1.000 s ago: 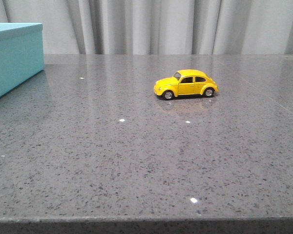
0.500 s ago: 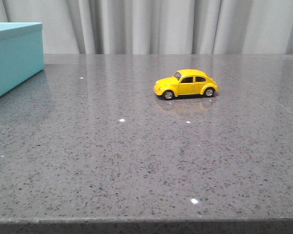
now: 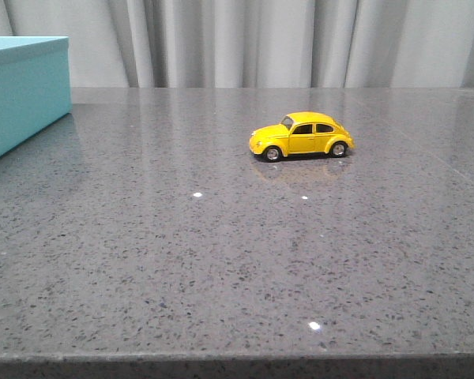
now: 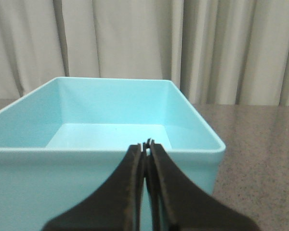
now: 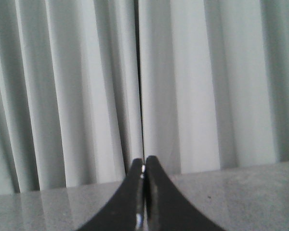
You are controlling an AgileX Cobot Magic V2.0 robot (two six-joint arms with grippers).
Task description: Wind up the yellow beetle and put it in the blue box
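The yellow beetle (image 3: 302,136) stands on its wheels on the grey speckled table (image 3: 221,253), right of centre toward the back, its nose pointing left. The blue box (image 3: 22,87) stands at the far left edge; in the left wrist view the box (image 4: 106,120) is open and empty inside. My left gripper (image 4: 146,149) is shut and empty, just in front of the box's near wall. My right gripper (image 5: 144,166) is shut and empty, above the table, facing the curtain. Neither gripper shows in the front view.
A pale pleated curtain (image 3: 284,43) hangs behind the table. The table's front edge (image 3: 237,359) runs along the bottom of the front view. Small bright light spots (image 3: 197,194) dot the tabletop.
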